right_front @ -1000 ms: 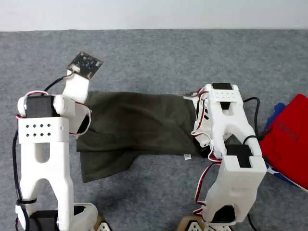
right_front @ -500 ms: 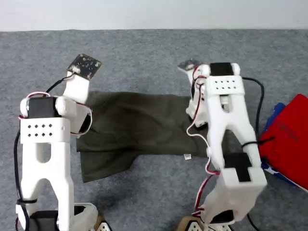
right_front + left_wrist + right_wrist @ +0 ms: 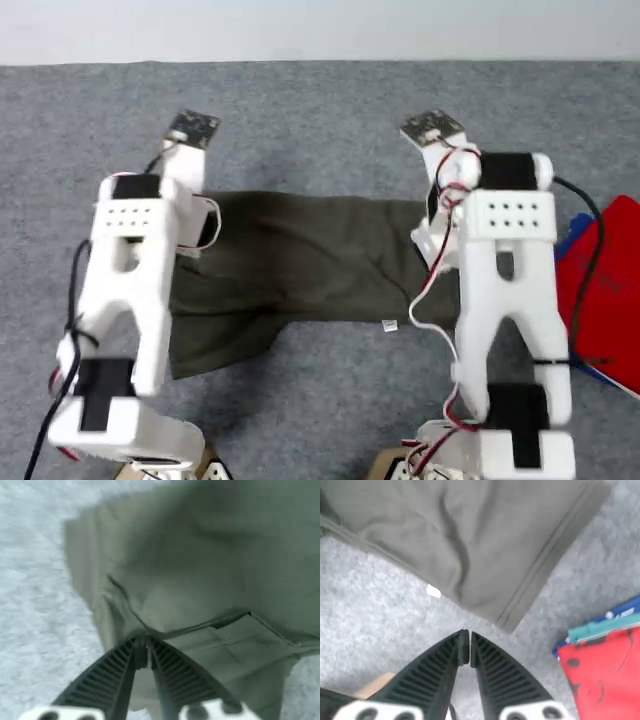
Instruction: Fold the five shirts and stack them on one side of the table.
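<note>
With the left gripper (image 3: 142, 647) over the olive shirt (image 3: 300, 270) and the right gripper (image 3: 465, 640) just off its hem, both closed, we risk bunching its folds if they press down shut.

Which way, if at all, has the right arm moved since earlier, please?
Yes: right arm moved mainly upward, away from the table top.

Matt olive cloth shirt (image 3: 300, 260), rough grey felt-like table cover (image 3: 320, 110), ribbed black plastic left tool (image 3: 143, 651).
</note>
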